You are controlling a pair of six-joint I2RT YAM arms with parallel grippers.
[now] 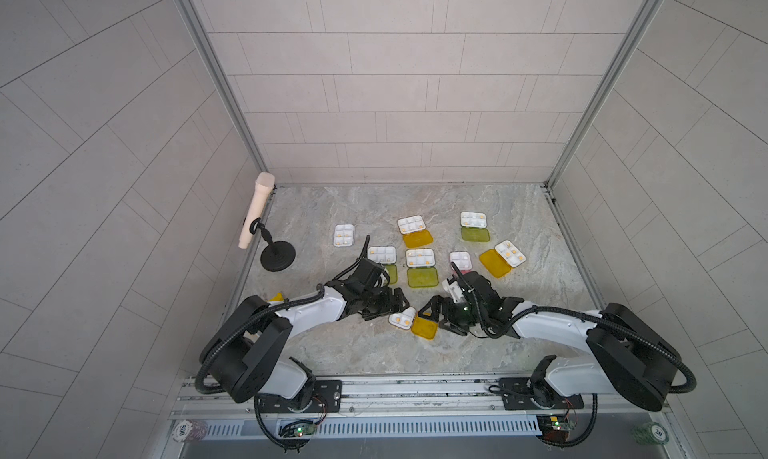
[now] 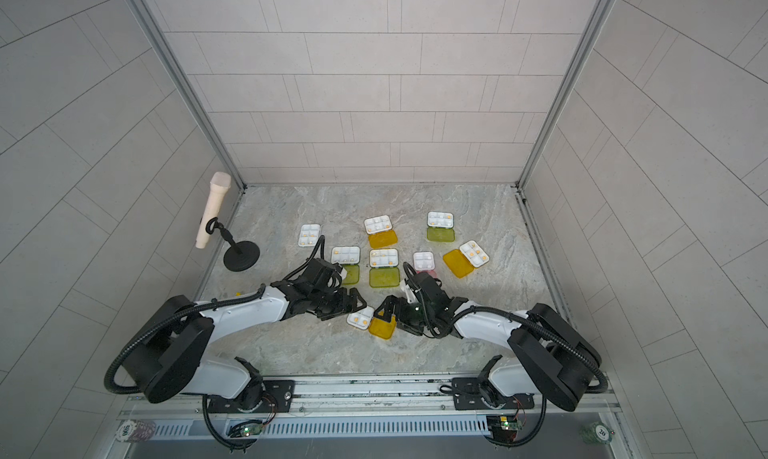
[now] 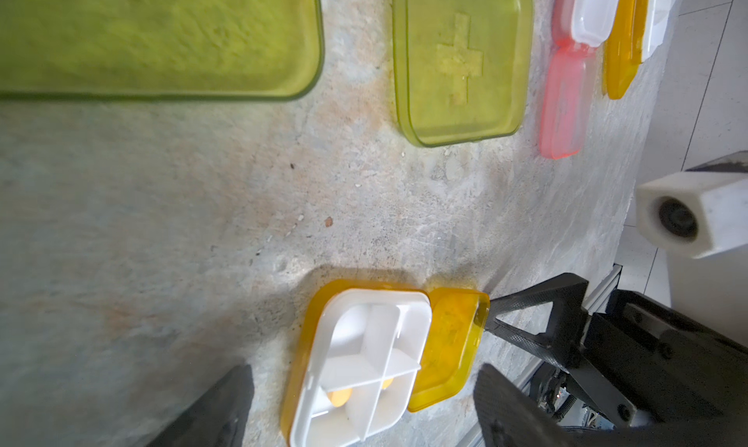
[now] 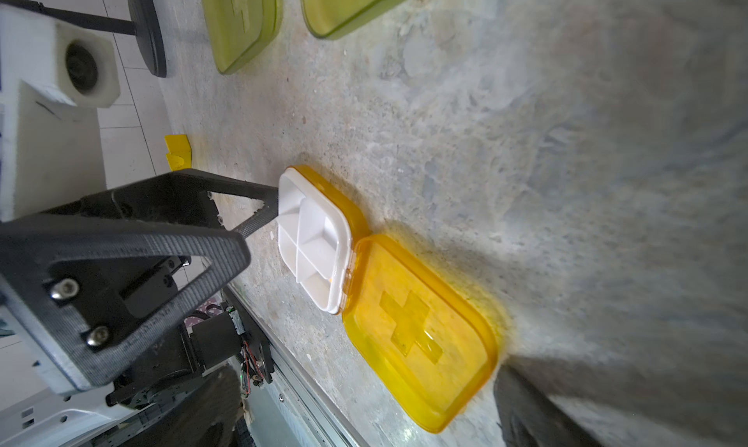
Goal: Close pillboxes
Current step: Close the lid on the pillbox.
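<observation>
The nearest of the pillboxes lies open between my two grippers: a white tray hinged to a flat orange lid. My left gripper is open and straddles the tray, one finger at the tray's edge. My right gripper is open around the lid, with a fingertip against the lid's rim. Several more pillboxes lie open farther back, with green, orange and pink lids. Both arms partly hide two of them.
A beige microphone leans on a black stand at the left wall. A small yellow piece sits by the left table edge. Walls close in three sides. A metal rail runs along the front.
</observation>
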